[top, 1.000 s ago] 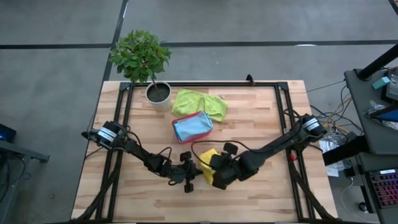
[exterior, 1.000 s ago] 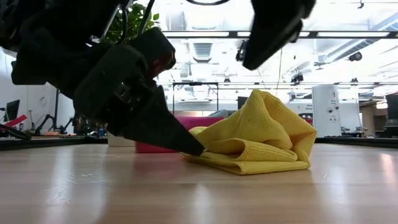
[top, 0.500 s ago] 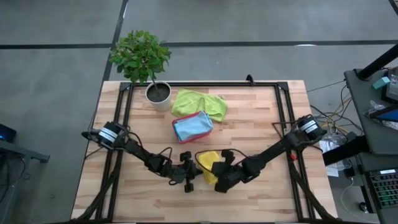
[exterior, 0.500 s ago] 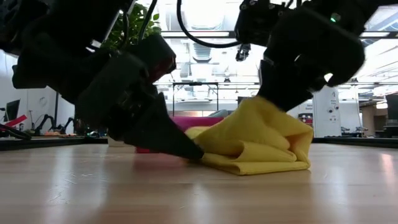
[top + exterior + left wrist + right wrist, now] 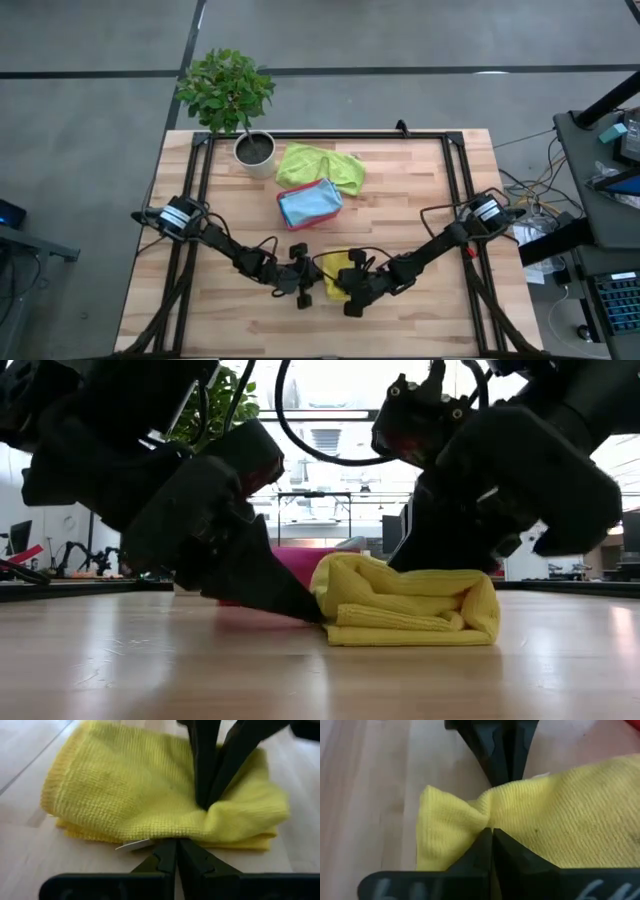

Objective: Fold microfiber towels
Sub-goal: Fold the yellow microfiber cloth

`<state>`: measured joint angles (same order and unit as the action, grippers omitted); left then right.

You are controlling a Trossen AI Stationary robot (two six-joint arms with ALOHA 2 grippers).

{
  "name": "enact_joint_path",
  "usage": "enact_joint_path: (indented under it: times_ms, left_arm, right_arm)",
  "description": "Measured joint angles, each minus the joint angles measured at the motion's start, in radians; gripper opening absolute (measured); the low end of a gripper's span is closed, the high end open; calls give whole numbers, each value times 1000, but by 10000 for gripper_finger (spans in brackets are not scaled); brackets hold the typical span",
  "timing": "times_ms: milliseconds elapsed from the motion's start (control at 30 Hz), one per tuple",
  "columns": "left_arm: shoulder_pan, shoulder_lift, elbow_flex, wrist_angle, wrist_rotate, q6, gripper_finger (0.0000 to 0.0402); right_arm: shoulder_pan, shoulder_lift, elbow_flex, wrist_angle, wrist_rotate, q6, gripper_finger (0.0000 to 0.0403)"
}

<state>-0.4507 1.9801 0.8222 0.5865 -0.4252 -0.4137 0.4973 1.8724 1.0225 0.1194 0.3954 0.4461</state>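
The folded yellow towel (image 5: 337,276) is pinched near one edge; the left gripper (image 5: 176,851) and right gripper (image 5: 491,836) are clamped tight on it, tips close together.

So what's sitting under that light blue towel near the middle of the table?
The light blue towel lies in a small pink tray; only the tray's rim shows around it. Its far edge sits beside the lime green towel. Whatever lies beneath the blue cloth inside the tray is covered.
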Motion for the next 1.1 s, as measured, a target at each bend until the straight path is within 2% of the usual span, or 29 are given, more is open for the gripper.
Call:
enact_joint_path:
  times_ms: [100,267,467,733,967,1100]
  left_arm:
    - [-3,-30,-4,-12,3,1,0]
    - [-8,-106,-5,-93,81,1,0]
    - [-31,-196,-8,-141,88,3,0]
    - [-31,-133,3,-16,80,10,0]
    - [-31,-86,3,42,80,10,0]
    - [-33,-58,3,76,81,73,0]
  right_arm:
    - [0,16,2,7,19,-2,9]
    - [0,20,2,15,24,-15,9]
    - [0,21,12,21,25,-47,9]
    - [12,3,43,8,26,-98,9]
    - [48,-81,53,-101,28,-91,8]
    - [75,-98,51,-126,38,-69,9]
